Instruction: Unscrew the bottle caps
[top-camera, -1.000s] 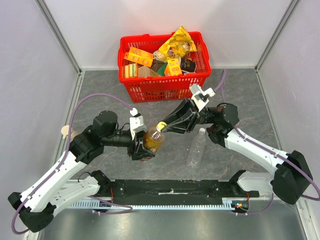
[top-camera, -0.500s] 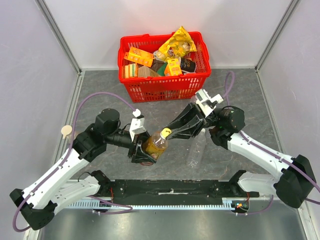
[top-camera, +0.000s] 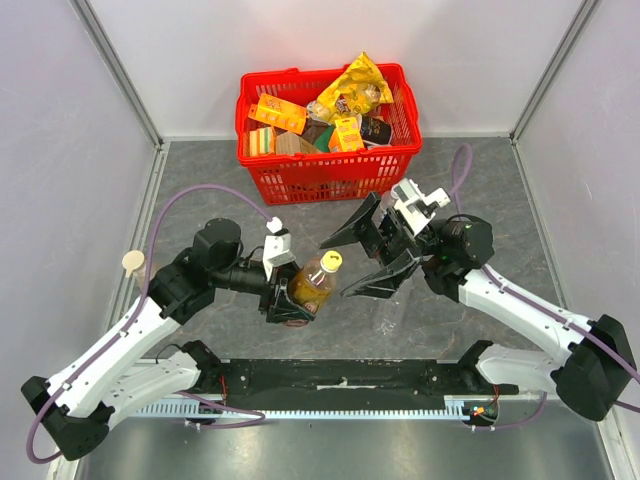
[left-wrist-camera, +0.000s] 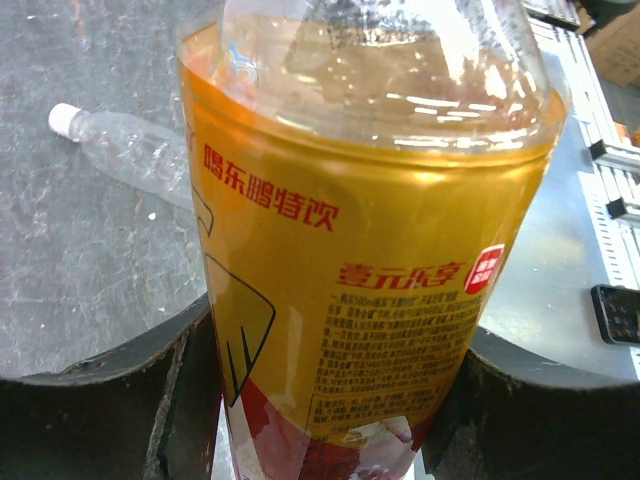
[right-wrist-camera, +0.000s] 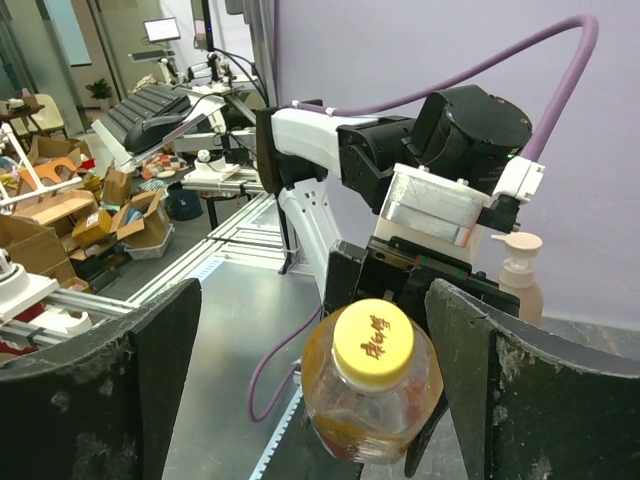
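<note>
A red basket (top-camera: 328, 140) of packaged goods stands beyond the right gripper (top-camera: 334, 268). A clear bottle (left-wrist-camera: 135, 152) lies on the grey table (top-camera: 480, 180), partly beneath that gripper.

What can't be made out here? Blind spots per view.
- Yellow cap: its skirt hides the thread in top and right wrist views; loosened or not, unknown.
- Left wrist: cap cut off by the top edge; the orange drink bottle gripped by the left hand fills the frame.
- Top: clear bottle mostly hidden under the open right hand.
- Red basket: contents too small to identify.
</note>
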